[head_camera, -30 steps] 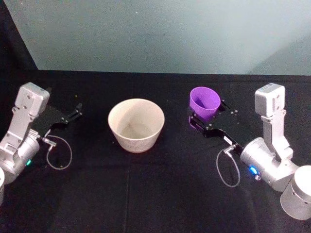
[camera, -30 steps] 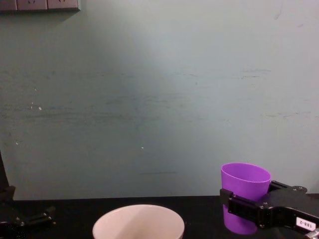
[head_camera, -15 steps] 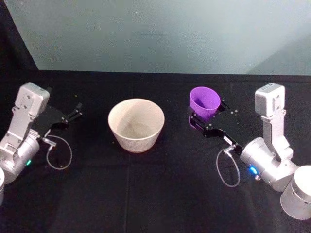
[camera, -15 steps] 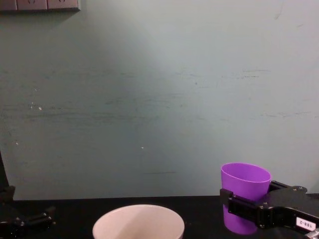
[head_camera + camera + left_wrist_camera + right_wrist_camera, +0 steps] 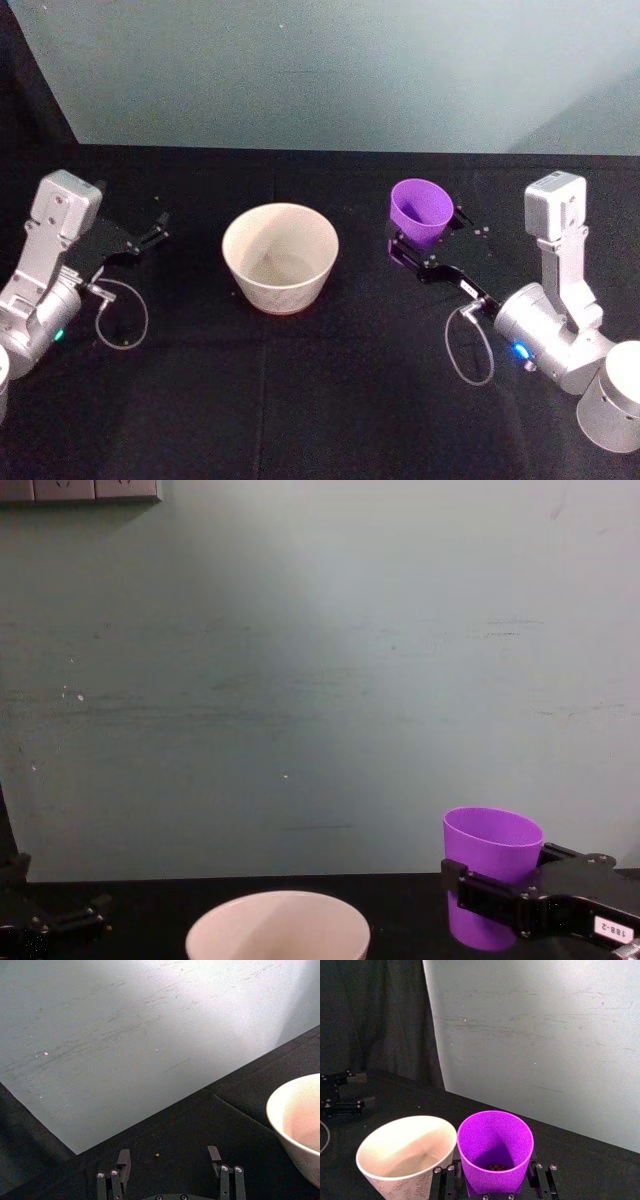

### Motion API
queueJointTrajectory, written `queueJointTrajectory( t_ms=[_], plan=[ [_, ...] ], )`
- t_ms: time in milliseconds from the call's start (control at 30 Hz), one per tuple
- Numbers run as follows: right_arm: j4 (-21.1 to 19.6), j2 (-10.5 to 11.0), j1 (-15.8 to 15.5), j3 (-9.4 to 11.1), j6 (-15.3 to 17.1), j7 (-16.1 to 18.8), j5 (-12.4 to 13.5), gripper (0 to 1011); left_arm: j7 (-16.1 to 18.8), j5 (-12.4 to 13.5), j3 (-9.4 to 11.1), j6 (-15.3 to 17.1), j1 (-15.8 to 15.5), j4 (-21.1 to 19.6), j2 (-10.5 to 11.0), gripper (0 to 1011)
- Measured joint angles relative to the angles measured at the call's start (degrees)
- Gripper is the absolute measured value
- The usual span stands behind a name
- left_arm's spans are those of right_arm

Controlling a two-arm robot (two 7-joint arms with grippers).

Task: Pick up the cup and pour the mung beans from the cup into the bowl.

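Our right claw is clamped on the cup, with one black finger on each side of its lower wall, over the right part of the black surface. The cup stands upright, mouth up. In the right wrist view we can see the mung beans as a small brownish patch at its bottom. We cannot tell whether its base rests on the surface or hangs just above it. To its left, near but apart, sits the bowl, upright, and we can make out no beans in its pale inside. Farther left, our left claw sits low by the surface, fingers spread with nothing between them, apart from the bowl.

We judge the grasp made and the rest yet to do. The cup must be raised, carried left until its lip is over the bowl's mouth, then tipped. The bowl is wider than the cup, so the target is forgiving. The grains are tiny, though, and could scatter onto the surface if the tilt begins short of the rim.
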Motion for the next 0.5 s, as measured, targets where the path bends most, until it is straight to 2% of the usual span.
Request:
queueJointTrajectory(
  t_ms=[500],
  plan=[
    [0.0,0.0,0.0,0.0,0.0,0.0,0.0,723,0.0,0.0,0.0,0.0,0.0,0.0,0.0,1000]
  ],
)
